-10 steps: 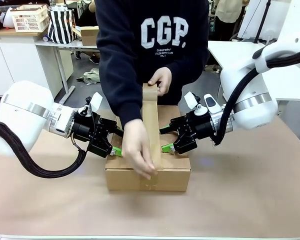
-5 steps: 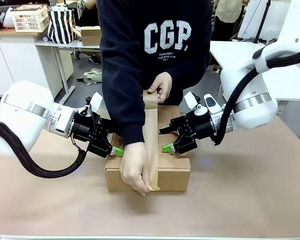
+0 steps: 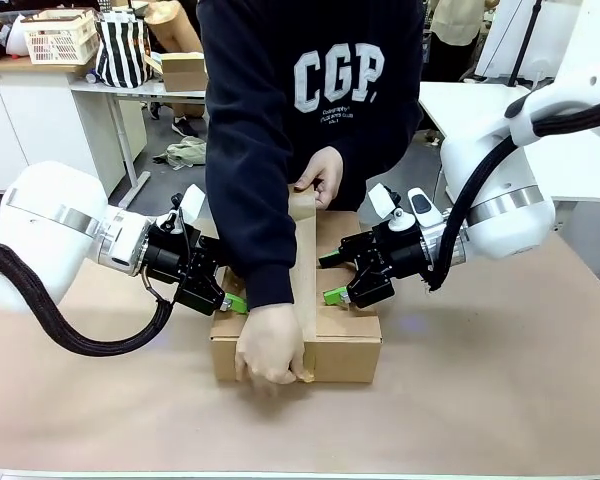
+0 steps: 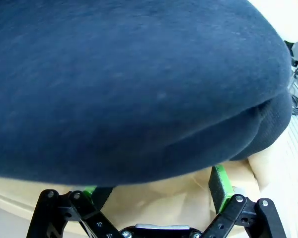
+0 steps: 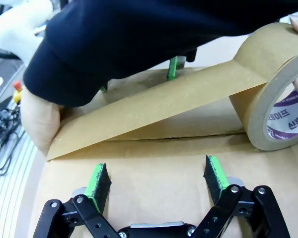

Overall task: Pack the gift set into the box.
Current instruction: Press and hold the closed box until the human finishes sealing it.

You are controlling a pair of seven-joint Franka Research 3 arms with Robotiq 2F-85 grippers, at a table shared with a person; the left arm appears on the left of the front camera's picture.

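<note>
The box [image 3: 342, 340] sits mid-table, flaps closed, a person's hand [image 3: 270, 345] pressing tape [image 5: 154, 111] down. Both grippers, left [image 3: 230, 301] and right [image 3: 338, 293], rest spread-fingered on top. Stiff cardboard; probably best gripped by its sides.

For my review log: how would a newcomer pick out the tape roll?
Start at the box on the table, between the two claws. Follow the brown strip stretched over its top to the person's far hand: the roll is the brown ring there, with a white printed core.
</note>
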